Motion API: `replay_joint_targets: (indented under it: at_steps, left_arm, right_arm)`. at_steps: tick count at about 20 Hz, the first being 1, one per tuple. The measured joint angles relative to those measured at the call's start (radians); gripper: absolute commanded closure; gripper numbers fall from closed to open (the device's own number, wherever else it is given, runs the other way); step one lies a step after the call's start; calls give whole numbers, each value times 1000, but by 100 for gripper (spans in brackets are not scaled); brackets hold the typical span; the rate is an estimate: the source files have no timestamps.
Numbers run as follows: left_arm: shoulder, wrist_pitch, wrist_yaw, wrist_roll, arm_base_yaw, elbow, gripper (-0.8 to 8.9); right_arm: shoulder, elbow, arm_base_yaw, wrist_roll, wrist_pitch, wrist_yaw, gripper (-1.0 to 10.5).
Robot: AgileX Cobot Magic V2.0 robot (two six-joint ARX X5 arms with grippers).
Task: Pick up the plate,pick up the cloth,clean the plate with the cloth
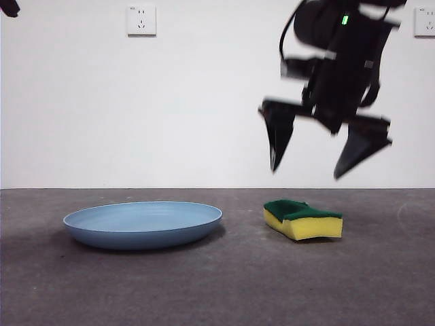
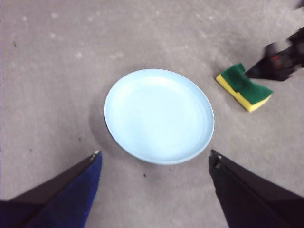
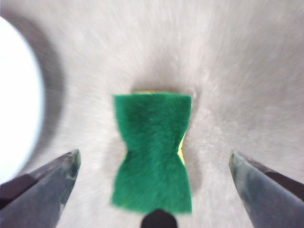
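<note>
The light-blue plate (image 1: 144, 223) lies flat on the grey table at the left. The cloth (image 1: 302, 219), a yellow sponge with a green top, lies to its right. My right gripper (image 1: 306, 173) hangs open above the cloth, apart from it; its wrist view shows the cloth (image 3: 152, 152) centred between the wide jaws and the plate (image 3: 16, 99) at the edge. My left gripper (image 2: 154, 154) is open high above the plate (image 2: 159, 115), with the cloth (image 2: 244, 87) and the right gripper (image 2: 280, 61) also in that view. In the front view the left arm (image 1: 8, 7) is only a black tip.
A white wall with two power sockets (image 1: 141, 20) stands behind the table. Bare grey table surface (image 1: 217, 285) stretches in front of the plate and the cloth.
</note>
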Motion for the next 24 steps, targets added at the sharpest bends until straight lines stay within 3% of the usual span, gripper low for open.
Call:
replay_joint_targets:
  at_steps: [2,4,12,18,24]
  left_arm:
    - [13,11,-9,0,0,0,619]
    - [26,18,-29,1,0,0,839]
    - [36,125,-49,43,0,-9,822]
    - [-118,353,-76,38,0,-250,822]
    - [-290,564,-97,-93,0,-557,822]
  right_arm:
    - [-74,0,18,-1,-35,0,908]
    - [-150,0,42,-9,-52,0,958]
    - [-372,-21,136,-48,-55,5,959]
    - [-628,-338,192,-48,161,76,958]
    - [-922,-666,245,-17,265,159,958]
